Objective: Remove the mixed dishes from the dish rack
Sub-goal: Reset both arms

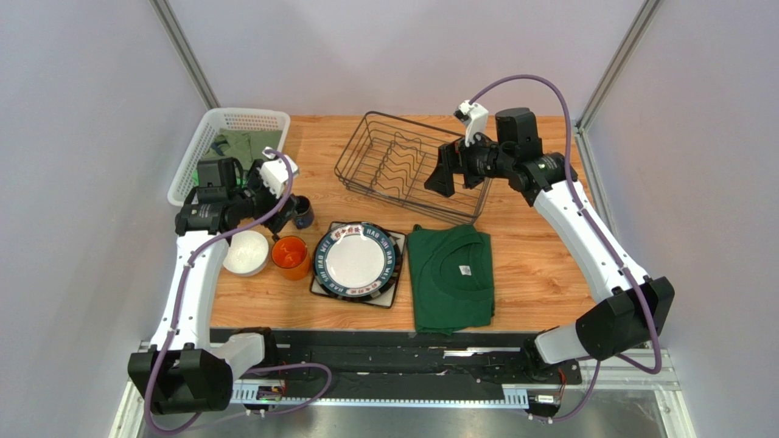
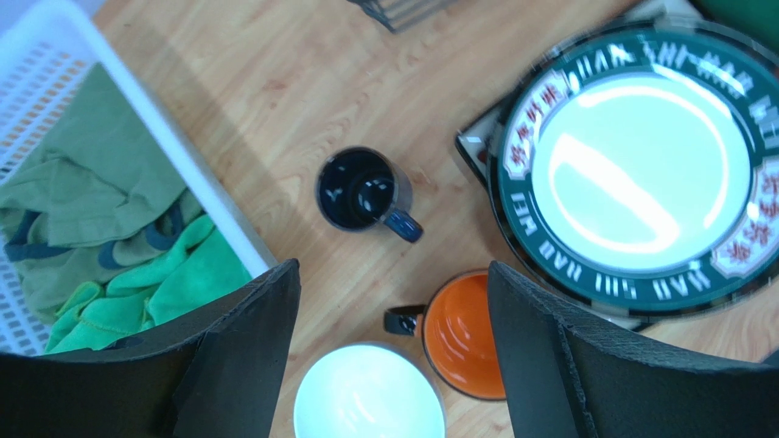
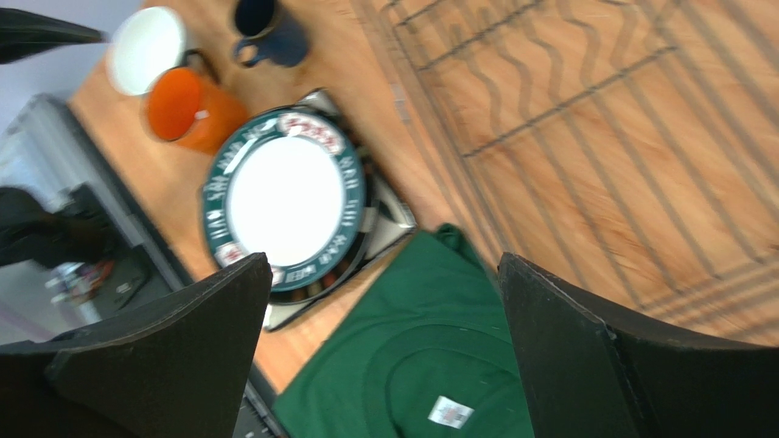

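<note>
I'm working over a light wooden table [image 1: 539, 265], and soft shadows are lying across its boards. Pale lavender-grey walls are closing me in on three sides: the back wall [image 1: 402, 46], the left wall [image 1: 73, 137] and the right wall [image 1: 704, 137]. Slim metal posts [image 1: 186, 55] are climbing the back corners. A black rail [image 1: 393, 360] is running along the table's near edge, with a grey metal surface [image 1: 411, 422] showing just below it. The light is falling evenly and gently.

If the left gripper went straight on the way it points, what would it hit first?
Most likely the dark blue mug, standing just ahead of the left gripper, whose jaws are open; depth is unclear.
</note>
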Robot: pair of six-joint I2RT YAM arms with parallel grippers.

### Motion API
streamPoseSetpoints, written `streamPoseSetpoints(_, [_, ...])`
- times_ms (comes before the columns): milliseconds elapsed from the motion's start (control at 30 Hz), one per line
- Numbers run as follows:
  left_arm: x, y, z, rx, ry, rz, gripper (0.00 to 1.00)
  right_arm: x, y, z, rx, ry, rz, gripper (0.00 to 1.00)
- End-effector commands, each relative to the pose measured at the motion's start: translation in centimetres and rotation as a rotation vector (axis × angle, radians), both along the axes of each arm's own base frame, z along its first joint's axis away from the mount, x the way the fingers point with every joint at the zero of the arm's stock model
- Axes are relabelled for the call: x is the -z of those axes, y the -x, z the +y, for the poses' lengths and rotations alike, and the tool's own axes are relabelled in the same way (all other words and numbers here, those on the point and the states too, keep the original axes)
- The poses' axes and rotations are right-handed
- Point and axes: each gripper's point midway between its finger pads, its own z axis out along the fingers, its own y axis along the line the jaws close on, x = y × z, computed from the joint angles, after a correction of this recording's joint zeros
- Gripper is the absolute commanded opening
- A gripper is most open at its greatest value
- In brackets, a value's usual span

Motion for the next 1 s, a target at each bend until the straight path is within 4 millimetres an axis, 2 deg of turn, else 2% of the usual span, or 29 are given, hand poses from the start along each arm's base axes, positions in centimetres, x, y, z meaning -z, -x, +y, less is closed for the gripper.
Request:
streamPoseSetpoints(0, [-5.1, -2.7, 0.5, -0.173, 0.134, -0.130, 0.83, -3.8, -3.8, -4.5, 0.266, 0.128, -0.251, 1.00])
streamPoseSetpoints(33, [-5.9, -3.3, 0.5, -0.190, 0.151, -0.167, 0.84, -3.5, -4.1, -5.1, 0.294, 0.151, -0.268, 1.00])
streamPoseSetpoints(100, [-6.8, -3.7, 0.8, -0.242, 0.192, -0.188, 0.85, -4.7, -5.3, -7.0, 0.403, 0.182, -0.347, 1.00])
streamPoseSetpoints(167, [-8.1, -4.5, 1.1, -0.278, 0.216, -0.236, 0.87, -5.9, -5.6, -8.0, 0.456, 0.187, -0.416, 1.00])
streamPoseSetpoints(200, [-8.4, -4.8, 1.2, -0.303, 0.239, -0.241, 0.87, -6.4, -6.0, -9.3, 0.527, 0.207, -0.443, 1.00])
streamPoseSetpoints(333, [-10.7, -6.2, 2.1, -0.368, 0.280, -0.337, 0.89, -9.1, -5.7, -11.7, 0.646, 0.208, -0.552, 1.00])
streamPoseSetpoints(467, [-12.2, -7.3, 2.0, -0.394, 0.344, -0.379, 0.89, -9.6, -6.1, -13.4, 0.738, 0.238, -0.599, 1.00])
streamPoseSetpoints(500, [-12.4, -7.5, 2.0, -0.393, 0.351, -0.384, 0.89, -9.1, -6.1, -13.8, 0.764, 0.251, -0.597, 1.00])
streamPoseSetpoints(533, [-12.8, -7.7, 2.0, -0.392, 0.360, -0.401, 0.89, -8.9, -6.2, -13.9, 0.768, 0.252, -0.600, 1.00])
streamPoseSetpoints(567, [-12.8, -8.0, 2.0, -0.404, 0.382, -0.399, 0.89, -9.5, -6.1, -13.8, 0.775, 0.223, -0.627, 1.00])
streamPoseSetpoints(633, [-13.6, -8.4, 1.9, -0.399, 0.399, -0.432, 0.89, -8.4, -6.1, -13.9, 0.783, 0.211, -0.627, 1.00])
streamPoseSetpoints(700, [-13.5, -8.6, 1.9, -0.403, 0.415, -0.443, 0.89, -9.2, -6.0, -14.0, 0.806, 0.178, -0.670, 1.00])
streamPoseSetpoints(733, [-14.0, -8.7, 1.8, -0.394, 0.420, -0.468, 0.89, -8.5, -6.0, -14.2, 0.818, 0.187, -0.666, 1.00])
streamPoseSetpoints(800, [-14.2, -8.7, 1.9, -0.394, 0.427, -0.496, 0.89, -9.0, -5.8, -14.4, 0.836, 0.194, -0.705, 1.00])
streamPoseSetpoints(833, [-14.6, -8.8, 1.9, -0.386, 0.430, -0.517, 0.89, -8.4, -5.7, -14.5, 0.828, 0.210, -0.702, 1.00])
streamPoseSetpoints(967, [-14.8, -8.4, 1.9, -0.384, 0.429, -0.538, 0.89, -8.6, -5.2, -14.0, 0.814, 0.210, -0.713, 1.00])
